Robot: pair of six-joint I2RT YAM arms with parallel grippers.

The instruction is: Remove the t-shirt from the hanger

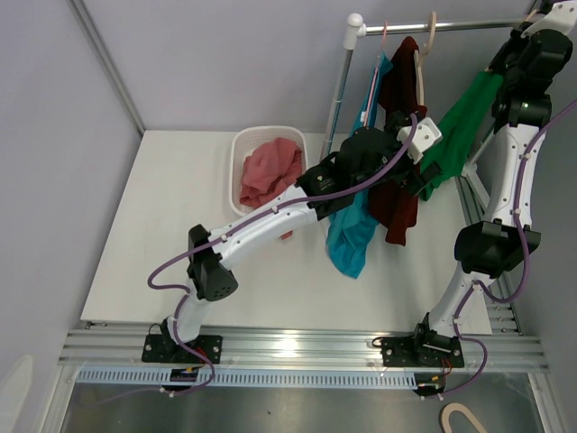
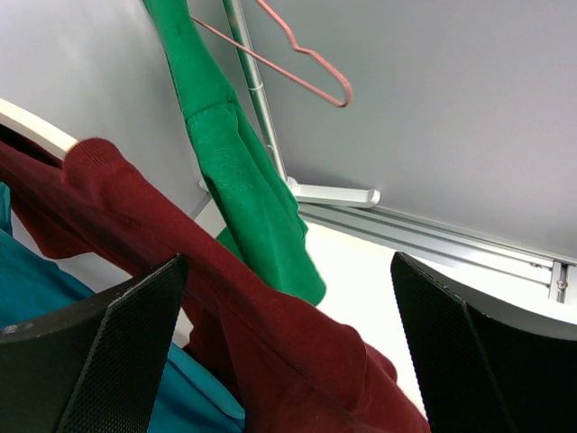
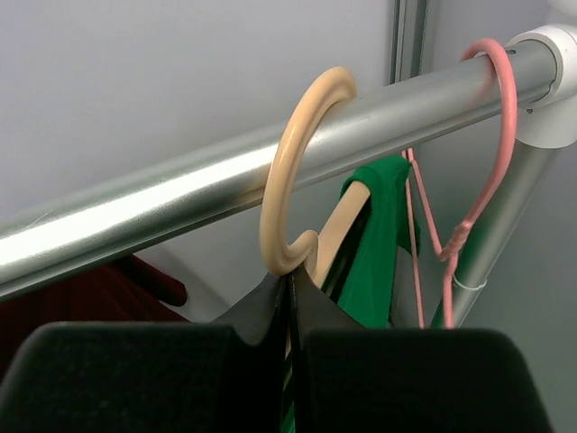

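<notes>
The right gripper (image 3: 290, 302) has its two black fingers pressed together with no gap. Their tips are at the base of a beige hanger (image 3: 279, 180) hook; whether they pinch anything cannot be told. The hook hangs over a silver rail (image 3: 162, 207). At 3 o'clock from the fingertips, the green t-shirt (image 3: 383, 244) is draped on the hanger's shoulder, and a pink wire hanger (image 3: 491, 162) hangs just beyond it by the rail's white end fitting.

The left wrist view shows the left gripper (image 2: 287, 262). Its fingers are wide apart, and a maroon shirt (image 2: 225, 307) runs across the space between them. Whether either finger touches it cannot be told. The green t-shirt hangs beyond, toward 12 o'clock, with a teal shirt (image 2: 36, 289) at 8 o'clock.

Only the overhead view shows the layout. The right arm reaches to the rail's end at 1 o'clock, and the green t-shirt trails down from there. The left arm stretches to the maroon and teal shirts at centre. A white basket (image 1: 239, 171) of pink-red cloth (image 1: 270, 167) sits on the white table (image 1: 162, 234) at 10 o'clock from centre.
</notes>
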